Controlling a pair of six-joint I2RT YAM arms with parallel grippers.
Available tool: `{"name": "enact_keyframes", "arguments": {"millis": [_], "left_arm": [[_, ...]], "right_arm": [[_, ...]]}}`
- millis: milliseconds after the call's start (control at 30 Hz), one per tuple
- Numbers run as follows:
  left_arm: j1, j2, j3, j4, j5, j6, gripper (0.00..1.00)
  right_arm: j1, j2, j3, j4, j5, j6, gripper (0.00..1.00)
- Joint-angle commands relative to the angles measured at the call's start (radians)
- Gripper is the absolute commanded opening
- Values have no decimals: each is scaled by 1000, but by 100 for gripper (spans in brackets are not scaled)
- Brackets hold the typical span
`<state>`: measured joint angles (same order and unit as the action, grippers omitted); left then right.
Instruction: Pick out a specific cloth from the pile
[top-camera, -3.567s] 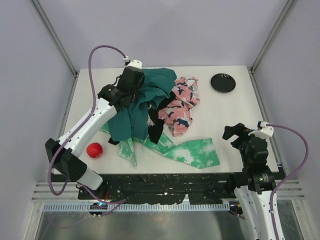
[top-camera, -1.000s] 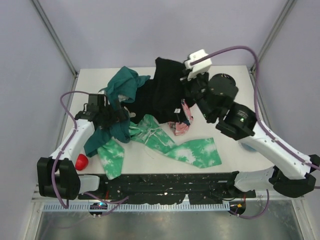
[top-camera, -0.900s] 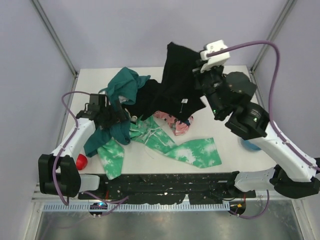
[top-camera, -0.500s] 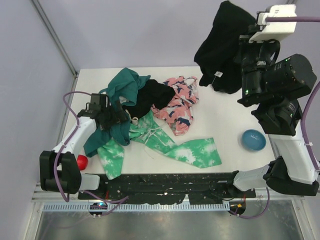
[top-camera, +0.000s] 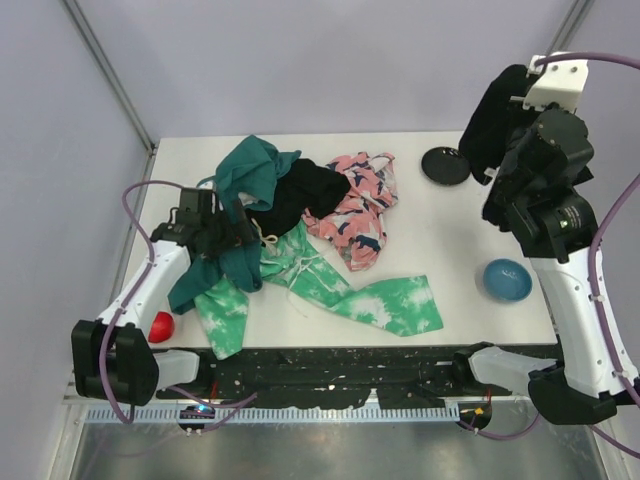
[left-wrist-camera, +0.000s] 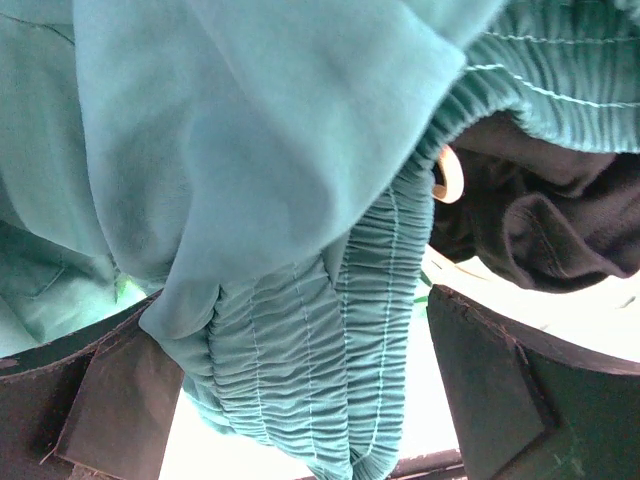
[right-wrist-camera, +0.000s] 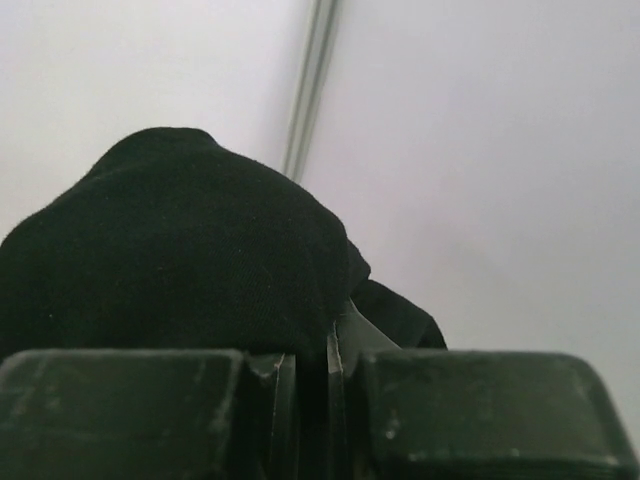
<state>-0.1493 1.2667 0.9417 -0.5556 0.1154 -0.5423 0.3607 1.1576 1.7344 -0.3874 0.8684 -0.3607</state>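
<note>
My right gripper (top-camera: 508, 128) is raised high over the table's far right corner, shut on the black cloth (top-camera: 492, 120), which hangs bunched from it clear of the table. In the right wrist view the cloth (right-wrist-camera: 180, 250) is pinched between the closed fingers of the gripper (right-wrist-camera: 325, 385). The pile (top-camera: 300, 215) lies left of centre: teal, another black cloth (top-camera: 310, 190), pink-navy floral and green tie-dye. My left gripper (top-camera: 228, 238) rests low on the teal cloth (top-camera: 250, 170). Its fingers (left-wrist-camera: 110, 400) stand wide apart with ruched teal fabric (left-wrist-camera: 300, 340) between them.
A black dish (top-camera: 445, 165) sits at the far right below the lifted cloth. A blue bowl (top-camera: 507, 280) is near the right edge. A red ball (top-camera: 160, 324) lies by the left arm's base. The tie-dye strip (top-camera: 385, 300) stretches towards the front right.
The right arm has lifted the black cloth out of the pile and swung it up and to the right. The left arm has stayed on the teal cloth.
</note>
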Motion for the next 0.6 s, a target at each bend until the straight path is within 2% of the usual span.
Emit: {"name": "enact_keyframes", "arguments": {"millis": [0, 200, 333, 567], "left_arm": [[-15, -62, 40, -7, 29, 24, 100], [-52, -179, 37, -46, 29, 45, 100], [-62, -282, 14, -47, 24, 38, 100], [-70, -372, -24, -46, 21, 35, 100]], "right_arm": [[-49, 5, -36, 12, -204, 156, 5], [-71, 36, -55, 12, -266, 203, 5], [-82, 36, -117, 16, -250, 242, 5], [-103, 37, -277, 53, -82, 264, 5]]}}
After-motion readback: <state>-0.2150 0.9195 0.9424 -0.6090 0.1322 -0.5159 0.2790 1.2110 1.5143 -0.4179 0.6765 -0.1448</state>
